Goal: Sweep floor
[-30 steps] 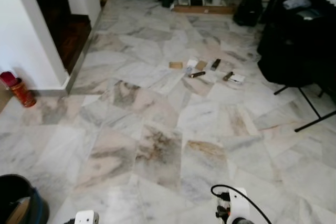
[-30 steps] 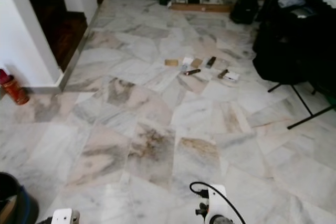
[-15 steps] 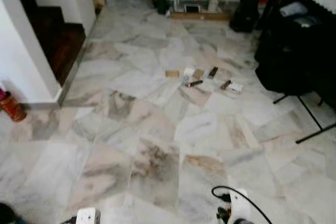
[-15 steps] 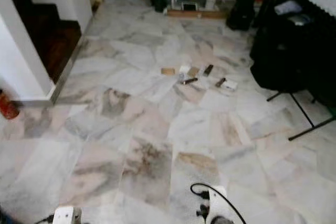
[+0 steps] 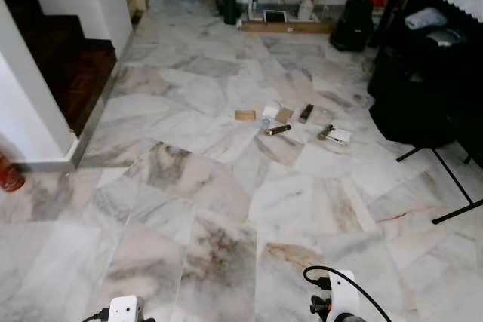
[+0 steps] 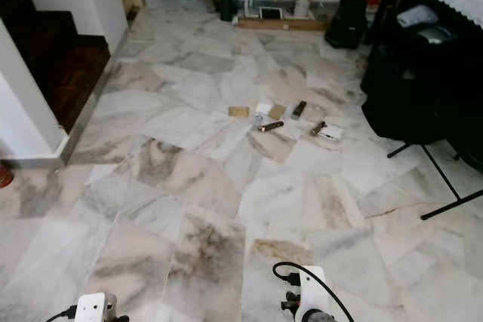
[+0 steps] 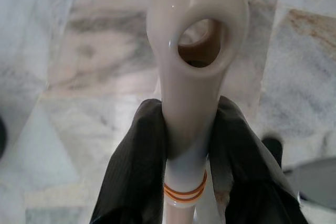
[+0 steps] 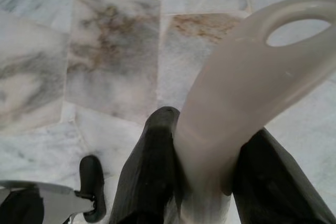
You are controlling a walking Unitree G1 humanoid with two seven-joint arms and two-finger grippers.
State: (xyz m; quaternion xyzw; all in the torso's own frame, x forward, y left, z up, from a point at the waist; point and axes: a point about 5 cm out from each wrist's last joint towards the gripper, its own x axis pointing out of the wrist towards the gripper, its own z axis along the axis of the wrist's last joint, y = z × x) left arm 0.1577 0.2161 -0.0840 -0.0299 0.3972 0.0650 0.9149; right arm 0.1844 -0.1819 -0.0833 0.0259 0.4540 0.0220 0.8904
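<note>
Left gripper (image 7: 186, 145) clamped on a white handle (image 7: 194, 51) with orange rings; right gripper (image 8: 202, 171) clamped on a second pale looped handle (image 8: 252, 77). Which is broom and which dustpan, I can't tell. Litter (image 5: 290, 117) lies scattered upper centre on the marble floor (image 5: 189, 186), well ahead. My judgement: close in first, keep both grips firm, approach from the near side, sweep inward.

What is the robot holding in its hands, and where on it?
Each gripper's fingers clamp a white handle just below its hanging loop: left handle, right handle.
</note>
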